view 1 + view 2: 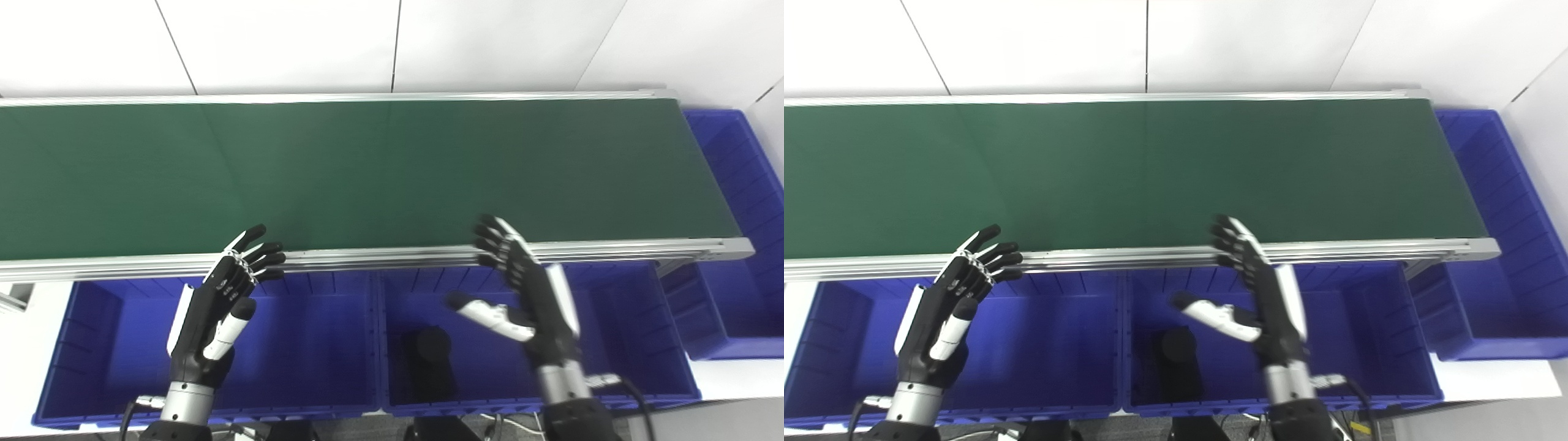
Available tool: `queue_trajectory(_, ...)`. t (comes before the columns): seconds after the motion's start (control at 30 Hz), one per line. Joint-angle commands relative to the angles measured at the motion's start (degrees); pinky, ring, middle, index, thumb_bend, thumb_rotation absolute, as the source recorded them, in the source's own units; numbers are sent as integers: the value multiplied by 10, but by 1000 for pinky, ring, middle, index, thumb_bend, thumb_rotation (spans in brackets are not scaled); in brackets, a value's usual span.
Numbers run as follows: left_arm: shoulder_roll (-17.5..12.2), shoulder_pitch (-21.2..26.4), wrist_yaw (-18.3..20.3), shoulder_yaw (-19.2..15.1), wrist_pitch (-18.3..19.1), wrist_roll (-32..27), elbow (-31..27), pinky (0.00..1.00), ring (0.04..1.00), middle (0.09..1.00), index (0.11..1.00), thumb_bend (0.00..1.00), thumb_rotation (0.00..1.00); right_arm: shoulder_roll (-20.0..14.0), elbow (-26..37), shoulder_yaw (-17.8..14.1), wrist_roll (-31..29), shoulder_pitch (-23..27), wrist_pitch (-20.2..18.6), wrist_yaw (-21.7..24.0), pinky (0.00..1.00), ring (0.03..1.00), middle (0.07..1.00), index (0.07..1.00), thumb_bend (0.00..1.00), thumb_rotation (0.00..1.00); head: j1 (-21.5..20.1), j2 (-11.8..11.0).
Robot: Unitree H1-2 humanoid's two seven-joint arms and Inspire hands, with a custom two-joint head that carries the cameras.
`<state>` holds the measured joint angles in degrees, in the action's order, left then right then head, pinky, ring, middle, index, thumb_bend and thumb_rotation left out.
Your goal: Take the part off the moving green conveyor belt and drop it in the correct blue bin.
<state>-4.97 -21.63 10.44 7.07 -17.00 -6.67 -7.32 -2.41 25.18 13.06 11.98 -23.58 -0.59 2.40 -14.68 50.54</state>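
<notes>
The green conveyor belt (367,171) ran across the middle of the frame from left to right, and its surface was bare everywhere the two views showed it: no part lay on it, so the direction of the part from either hand could not be told yet. The left hand (223,300) stood in the lower left of the frame, over the left blue bin (306,343), with its fingers apart and holding nothing; its fingertips (269,254) pointed up and to the right and reached the near aluminium rail (392,257) of the belt. The right hand (527,294) stood in the lower middle-right, over the middle blue bin (618,343), also spread and empty, with its thumb stretched toward the left and its fingertips over the near edge of the belt. A dark round object (432,346) lay in the middle blue bin, just left of the right hand; what it was could not be told, though it was perhaps a part already dropped. A third blue bin (735,184) stood at the right end of the belt. Both hands were about equally near to the belt, so the place where a part appeared would probably decide which one reached for it, and its long axis was unknown.
</notes>
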Motion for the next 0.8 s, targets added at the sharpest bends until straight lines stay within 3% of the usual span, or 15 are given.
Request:
queue_trajectory(0.0, 6, -3, -2, 1, -23, 9, -12, 683, 745, 776, 858, 761, 731, 1, 19, 10, -1, 12, 24, 11, 738, 805, 830, 870, 837, 417, 6, -1)
queue_trajectory(0.2, 12, -6, -7, 6, -24, 22, -14, 687, 747, 777, 860, 759, 738, 9, -13, 32, 4, 48, 19, 19, 715, 783, 815, 859, 829, 419, 27, -4)
queue_trajectory(0.3, 14, -8, -6, 8, -29, 25, -12, 687, 749, 779, 863, 757, 741, 7, -44, 32, -5, 60, 36, 18, 707, 782, 815, 854, 822, 416, 39, -8)
queue_trajectory(0.77, 20, -8, -10, 13, -47, 49, 5, 697, 762, 797, 866, 764, 743, -27, -101, 29, -54, 55, 85, 42, 754, 838, 860, 891, 858, 450, 73, -21)
